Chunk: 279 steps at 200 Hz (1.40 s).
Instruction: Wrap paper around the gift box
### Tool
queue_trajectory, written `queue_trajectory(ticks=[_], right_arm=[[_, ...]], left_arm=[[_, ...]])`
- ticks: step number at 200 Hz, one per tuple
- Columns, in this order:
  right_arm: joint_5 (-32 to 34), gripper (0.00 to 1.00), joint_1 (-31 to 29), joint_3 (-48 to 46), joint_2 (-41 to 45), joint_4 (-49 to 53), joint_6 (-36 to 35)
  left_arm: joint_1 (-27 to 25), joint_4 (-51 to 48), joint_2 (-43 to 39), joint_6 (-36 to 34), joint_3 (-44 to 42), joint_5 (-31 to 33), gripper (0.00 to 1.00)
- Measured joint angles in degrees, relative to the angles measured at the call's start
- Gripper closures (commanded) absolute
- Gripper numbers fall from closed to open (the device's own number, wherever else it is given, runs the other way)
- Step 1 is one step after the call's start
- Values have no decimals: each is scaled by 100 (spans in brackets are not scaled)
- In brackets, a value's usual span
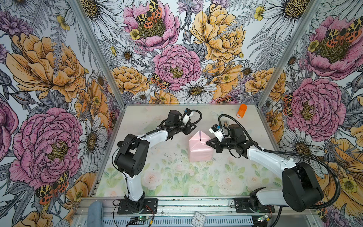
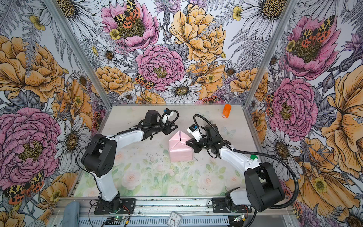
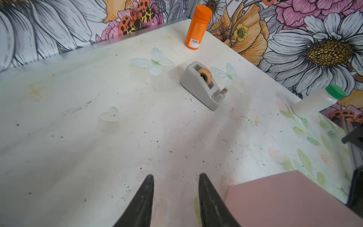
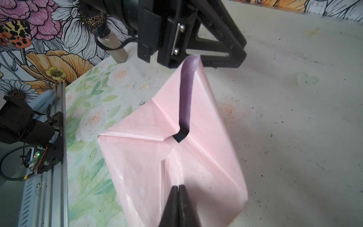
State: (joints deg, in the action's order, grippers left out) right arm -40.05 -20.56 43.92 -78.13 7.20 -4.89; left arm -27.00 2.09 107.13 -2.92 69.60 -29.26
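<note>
Two end effectors flank the parcel. The right end effector [image 4: 178, 186] has its fingers pressed together, tips on the pink flap facing it; I cannot tell whether a fold is caught between them. The left end effector [image 3: 174, 175] is spread and empty over bare counter [image 3: 78, 137], just beside the parcel. The paper [image 4: 206, 137] hides the gift box mid-counter, with one lilac edge standing loose. In my judgement, the right should press steadily without sliding while the left fetches tape from the tape dispenser [image 3: 204, 86].
</note>
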Motion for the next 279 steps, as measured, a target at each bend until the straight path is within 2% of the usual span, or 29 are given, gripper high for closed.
queue_trajectory(ticks=[75,109,155,279], right_arm=[[4,94,-7,0,-2,0,61],[39,94,-13,0,-2,0,101],[44,94,-13,0,0,-2,103],[87,92,-26,4,9,9,146]], left_arm=[[-118,-79,9,-280,-2,-927,61],[-166,-103,-319,-415,-118,-1174,61],[-195,-103,-590,-546,-269,-1261,61],[-391,-708,-654,-1040,-367,-1255,61]])
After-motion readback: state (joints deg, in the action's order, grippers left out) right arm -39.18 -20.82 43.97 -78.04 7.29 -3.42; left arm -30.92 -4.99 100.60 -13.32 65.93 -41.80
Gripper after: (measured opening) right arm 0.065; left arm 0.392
